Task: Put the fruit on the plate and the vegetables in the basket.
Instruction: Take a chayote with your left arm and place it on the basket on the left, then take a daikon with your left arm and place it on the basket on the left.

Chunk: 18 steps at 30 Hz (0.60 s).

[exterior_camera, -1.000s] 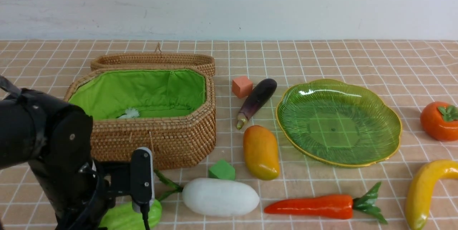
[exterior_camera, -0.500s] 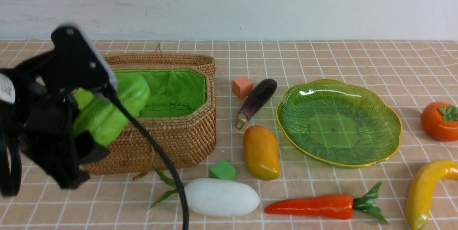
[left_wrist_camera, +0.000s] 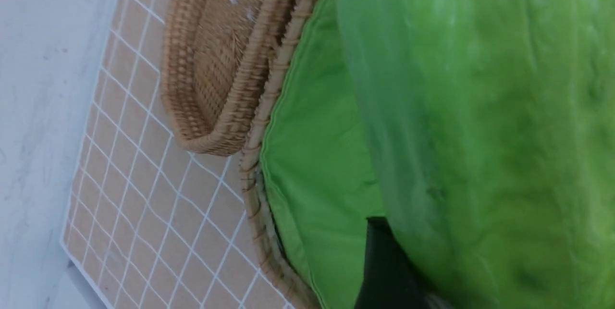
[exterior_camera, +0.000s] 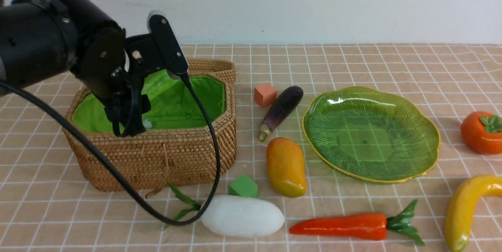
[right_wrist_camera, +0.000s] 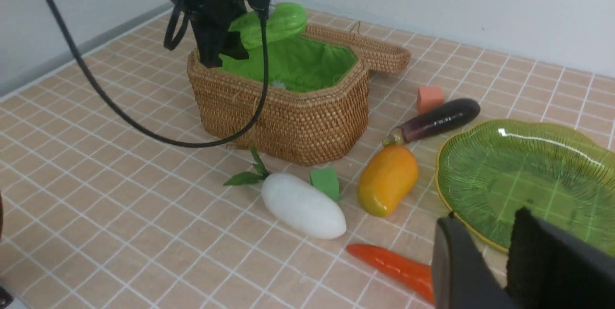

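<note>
My left gripper (right_wrist_camera: 226, 42) is shut on the light green gourd (right_wrist_camera: 275, 21) and holds it above the open basket (exterior_camera: 168, 158); the gourd (left_wrist_camera: 480, 131) fills the left wrist view. On the table lie the eggplant (exterior_camera: 282, 107), radish (exterior_camera: 241, 216) and carrot (exterior_camera: 345, 226). The mango (exterior_camera: 286, 165), banana (exterior_camera: 464, 209) and persimmon (exterior_camera: 482, 132) lie around the plate (exterior_camera: 372, 134), which has nothing on it. My right gripper (right_wrist_camera: 485, 232) hovers high up, well away from the plate, its jaws a little apart with nothing between them; the front view does not show it.
The basket's lid (exterior_camera: 172, 64) lies open behind it. A salmon cube (exterior_camera: 265, 94) sits by the eggplant and a green cube (exterior_camera: 243, 186) between basket and radish. The left arm's cable (exterior_camera: 117, 181) hangs across the basket's front.
The left arm has lifted the gourd from the table's front left up and over the basket. The basket has not moved. The other things lie as before.
</note>
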Motion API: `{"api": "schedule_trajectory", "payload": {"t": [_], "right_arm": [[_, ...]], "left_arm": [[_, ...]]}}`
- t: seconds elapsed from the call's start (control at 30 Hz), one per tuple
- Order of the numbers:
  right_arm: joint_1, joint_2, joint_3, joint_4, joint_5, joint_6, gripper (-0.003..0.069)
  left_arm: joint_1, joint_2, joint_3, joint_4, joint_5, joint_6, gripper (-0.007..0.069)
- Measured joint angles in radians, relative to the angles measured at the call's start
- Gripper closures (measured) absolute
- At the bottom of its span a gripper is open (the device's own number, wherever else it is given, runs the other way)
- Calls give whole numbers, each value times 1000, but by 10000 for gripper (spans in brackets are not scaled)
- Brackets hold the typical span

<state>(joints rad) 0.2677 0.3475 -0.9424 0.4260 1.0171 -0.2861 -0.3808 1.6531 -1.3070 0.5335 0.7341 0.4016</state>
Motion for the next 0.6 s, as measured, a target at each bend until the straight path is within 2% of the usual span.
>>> {"api": "schedule_trajectory", "payload": {"t": [0.1,0.23,0.33,0.4,0.5,0.6], "right_arm": [[0,0,0,0,10,0,480],[0,0,0,0,9,0,480],[0,0,0,-2,-8,0,480],[0,0,0,-14,-12,0,480],[0,0,0,-42,-11,8,480],[0,0,0,-75,22,25,480]], "left_arm": [[0,14,-1,62,-8,-69,174],[0,6,-5,111,-8,-234,1],[0,-21,-6,98,3,-306,-37],[0,-45,-8,33,41,-373,-28],[-10,-79,-8,-109,95,-438,32],[-91,-123,-8,-324,183,-368,202]]}}
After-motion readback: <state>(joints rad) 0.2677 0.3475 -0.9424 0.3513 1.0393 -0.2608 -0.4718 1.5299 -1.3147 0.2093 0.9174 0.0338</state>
